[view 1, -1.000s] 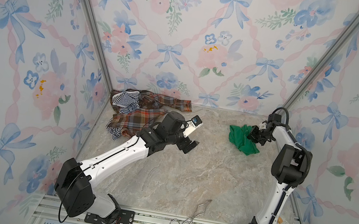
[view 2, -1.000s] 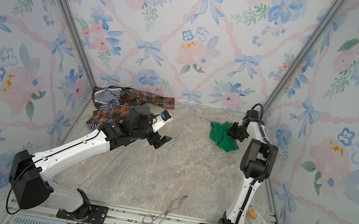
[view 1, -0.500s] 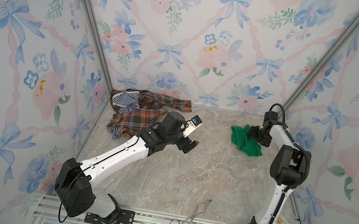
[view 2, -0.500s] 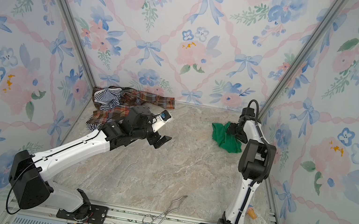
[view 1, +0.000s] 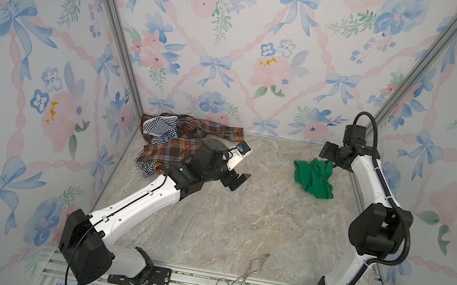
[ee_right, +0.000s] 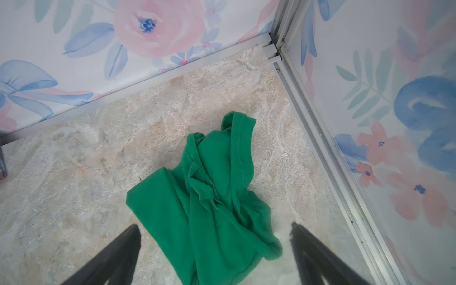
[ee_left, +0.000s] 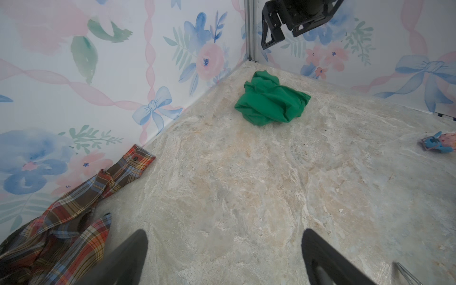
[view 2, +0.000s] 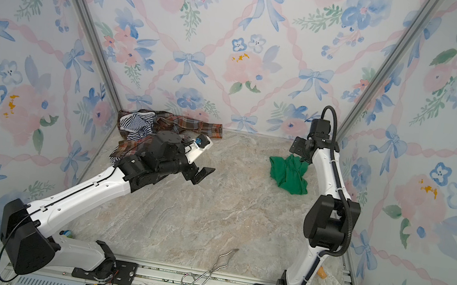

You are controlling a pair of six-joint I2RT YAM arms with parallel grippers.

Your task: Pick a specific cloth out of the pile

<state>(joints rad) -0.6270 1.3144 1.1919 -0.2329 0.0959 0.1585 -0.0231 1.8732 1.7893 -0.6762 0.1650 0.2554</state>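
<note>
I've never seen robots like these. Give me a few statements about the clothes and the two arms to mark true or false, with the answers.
1. The green cloth lies on the table, apart from the pile. True.
2. The right gripper is clamped on the green cloth. False: its jaws stand open above the cloth.
3. The left gripper holds the plaid cloth. False: it is open and empty, with the plaid cloth beside it.
4. A striped cloth lies with the plaid cloth in the pile. True.
5. Metal tongs lie at the table's front edge. True.
</note>
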